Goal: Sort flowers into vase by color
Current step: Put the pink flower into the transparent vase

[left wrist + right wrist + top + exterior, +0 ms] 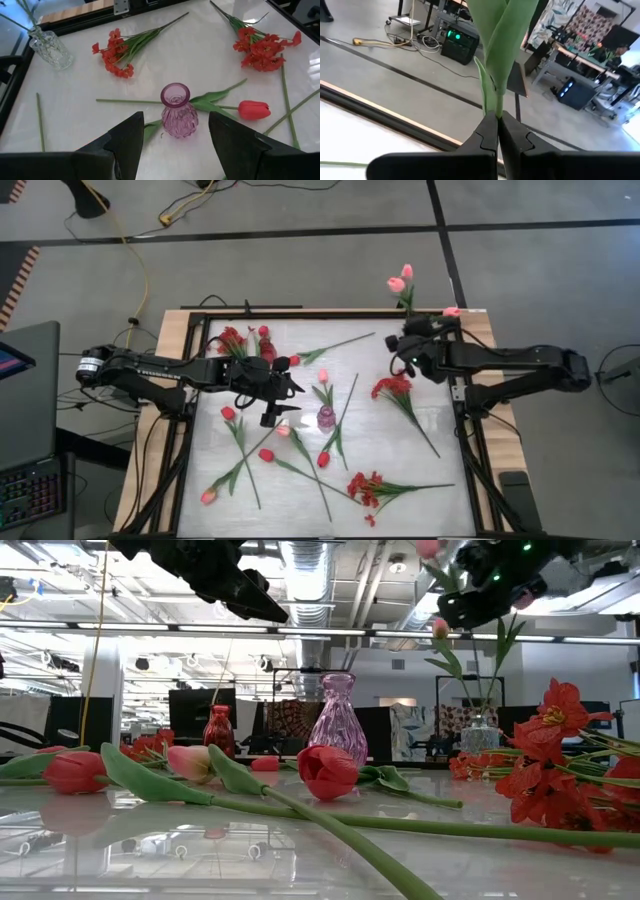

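My right gripper is above the table's far right corner, shut on a leafy green stem. Pink tulip heads show just beyond it. Under it stands a clear glass vase with stems in it. A pink vase stands mid-table, and a red vase with red blossoms is at the far left. Red tulips, pink tulips and red bunches lie flat on the table. My left gripper hangs open just left of the pink vase, touching nothing. My right gripper pinches the green stem between its two fingers, just below where the leaves branch off. The fingers reach nearly level toward the table's far edge, across the stem. The stem stands upright above them; its lower end is hidden by the gripper.
A dark frame borders the white tabletop. A second red bunch lies near the front edge, and a red tulip's stem lies right of the pink vase. Cables run over the floor beyond the far edge.
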